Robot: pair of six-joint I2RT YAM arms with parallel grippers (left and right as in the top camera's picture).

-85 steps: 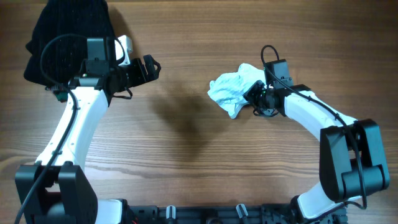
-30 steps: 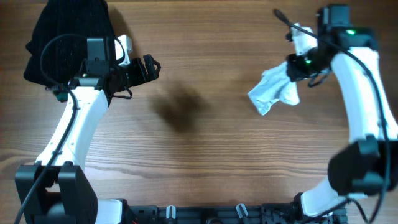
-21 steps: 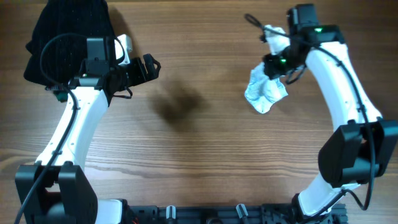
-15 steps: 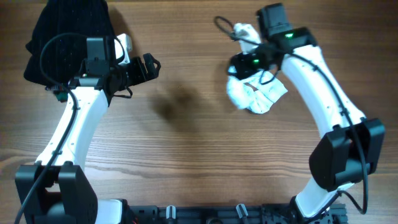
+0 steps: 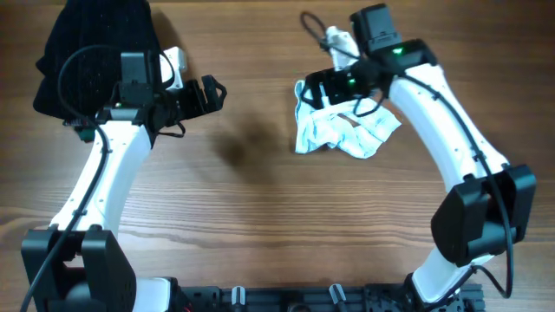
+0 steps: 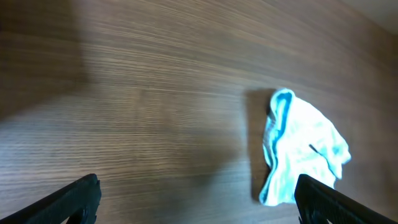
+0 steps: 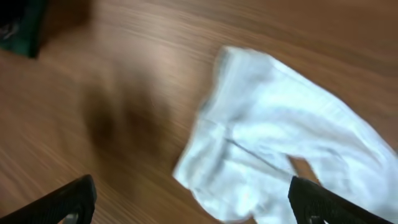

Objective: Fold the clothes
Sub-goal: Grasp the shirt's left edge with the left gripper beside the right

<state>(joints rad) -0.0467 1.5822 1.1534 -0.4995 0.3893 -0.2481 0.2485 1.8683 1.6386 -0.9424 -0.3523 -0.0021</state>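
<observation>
The little pale blue-white garment [image 5: 342, 132] is lying crumpled on the desk [image 5: 277, 225], roughly 2 o'clock from the middle. The right fingers [image 7: 67, 200] are spread wide just over its 11 o'clock edge, pinching nothing. The left fingers [image 6: 78, 196] are spread wide too, well off at its 9 o'clock, with a black knit heap [image 5: 95, 35] beyond.

**Overhead view, inventory by count.** One wooden table [image 5: 260, 243] fills the frame. It carries two white-and-black robot arms: the left arm [image 5: 113, 173] at the left of the frame and the right arm [image 5: 442, 113] at the right. There are two grippers, one per arm: the left gripper [image 5: 208, 94] and the right gripper [image 5: 314, 90]. Each wrist view shows two dark fingers [image 6: 323, 199], one at either lower corner. There are at least three garments: one pale blue-white garment [image 5: 342, 132] at upper centre-right, one black knit garment [image 5: 95, 30] in the upper left corner and one green garment under it.
</observation>
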